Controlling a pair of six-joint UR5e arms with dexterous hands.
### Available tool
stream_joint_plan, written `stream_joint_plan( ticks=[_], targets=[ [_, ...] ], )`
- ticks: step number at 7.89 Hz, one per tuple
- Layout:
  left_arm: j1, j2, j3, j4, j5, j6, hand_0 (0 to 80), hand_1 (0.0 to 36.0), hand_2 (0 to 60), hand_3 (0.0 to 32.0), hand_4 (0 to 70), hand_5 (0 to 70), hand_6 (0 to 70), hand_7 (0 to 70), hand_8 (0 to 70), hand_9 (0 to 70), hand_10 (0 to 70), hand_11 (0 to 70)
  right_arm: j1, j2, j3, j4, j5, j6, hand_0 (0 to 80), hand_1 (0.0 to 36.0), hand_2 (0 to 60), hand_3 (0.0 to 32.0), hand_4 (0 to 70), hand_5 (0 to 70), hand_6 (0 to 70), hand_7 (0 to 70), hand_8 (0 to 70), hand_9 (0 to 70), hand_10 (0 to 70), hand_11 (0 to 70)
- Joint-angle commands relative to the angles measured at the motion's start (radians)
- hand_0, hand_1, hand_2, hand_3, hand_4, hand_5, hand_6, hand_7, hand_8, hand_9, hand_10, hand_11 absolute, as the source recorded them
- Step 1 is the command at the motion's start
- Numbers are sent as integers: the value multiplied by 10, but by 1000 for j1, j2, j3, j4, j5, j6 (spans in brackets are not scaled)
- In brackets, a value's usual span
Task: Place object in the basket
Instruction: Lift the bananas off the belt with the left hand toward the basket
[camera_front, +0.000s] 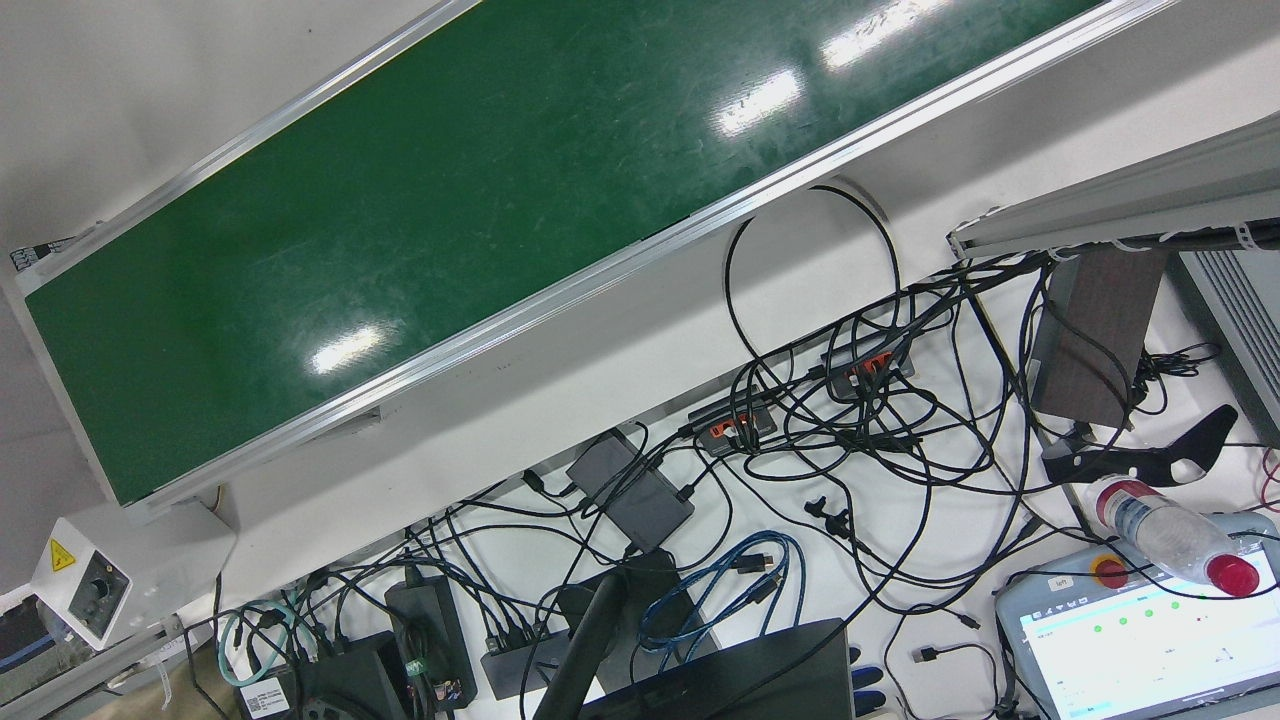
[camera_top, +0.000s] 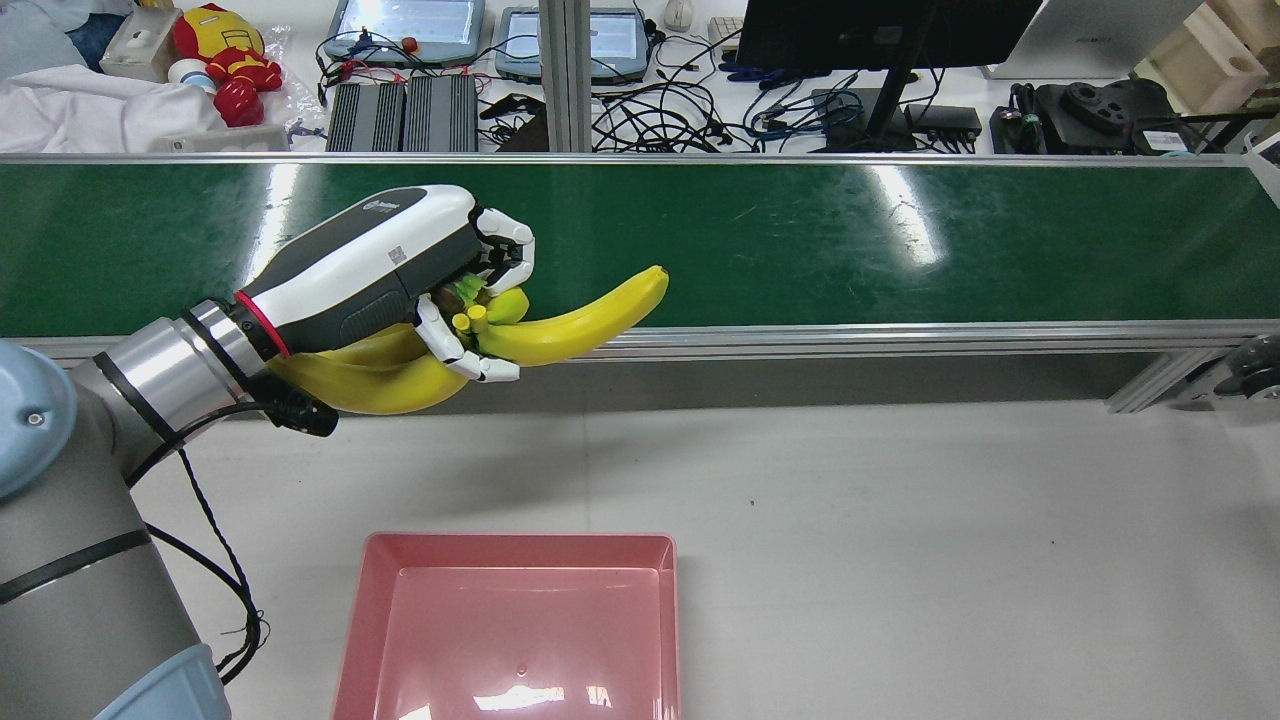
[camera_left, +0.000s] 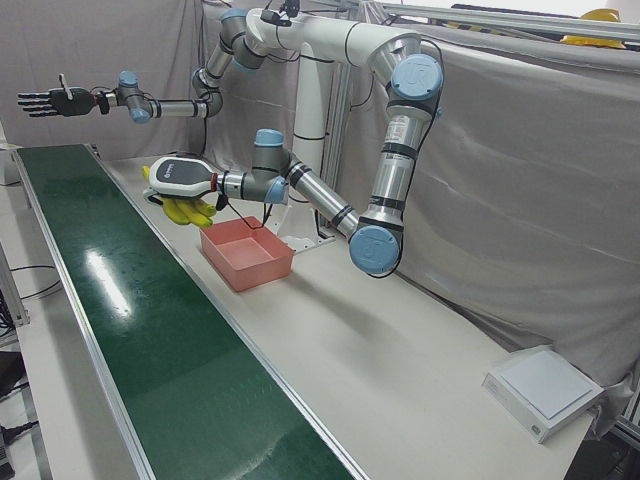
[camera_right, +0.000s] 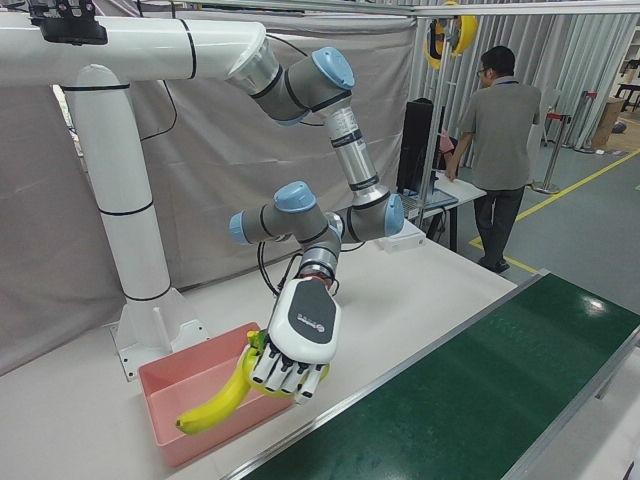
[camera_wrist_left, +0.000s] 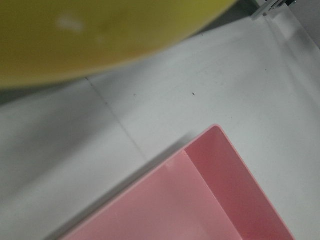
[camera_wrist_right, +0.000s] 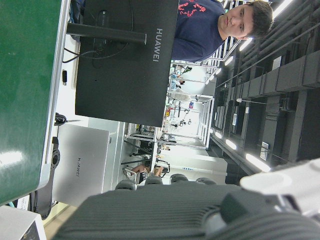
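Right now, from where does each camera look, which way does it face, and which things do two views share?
Front view: above the operators' desk, facing down at cables and green conveyor; no arm.
Rear view: high behind, facing forward; left hand holding banana bunch.
Left-front view: a front corner; both arms, right hand raised, open.
Right-front view: opposite corner; left arm.
Left hand view: down at pink basket.
Right hand view: toward a monitor.
Shared: bananas and basket appear in the rear and both corner views.

Yellow bananas with green-brown stems, plain pink basket, white and dark grey hand, green belt, pale grey counter
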Motion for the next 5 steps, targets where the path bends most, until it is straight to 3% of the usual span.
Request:
stream_joint_plan(
  ticks=[1, 3, 5],
  targets=[
    [47, 124, -123, 81, -7, -13, 616, 290, 600, 0, 440, 700, 700, 700, 699, 700, 463, 666, 0, 0, 0, 0, 0, 0, 0, 0, 0, 0, 0, 0, 0, 0, 0, 0, 0, 0],
    [163, 222, -240, 102, -86, -58, 616, 304, 600, 0, 477, 700, 700, 700, 700, 700, 486, 698, 0, 0, 0, 0, 0, 0, 0, 0, 0, 0, 0, 0, 0, 0, 0, 0, 0, 0],
    [272, 235, -257, 115, -106, -84, 626, 306, 600, 0, 511, 700, 700, 700, 700, 700, 493, 700, 0, 0, 0, 0, 0, -1, 0, 0, 0, 0, 0, 0, 0, 0, 0, 0, 0, 0]
  ],
)
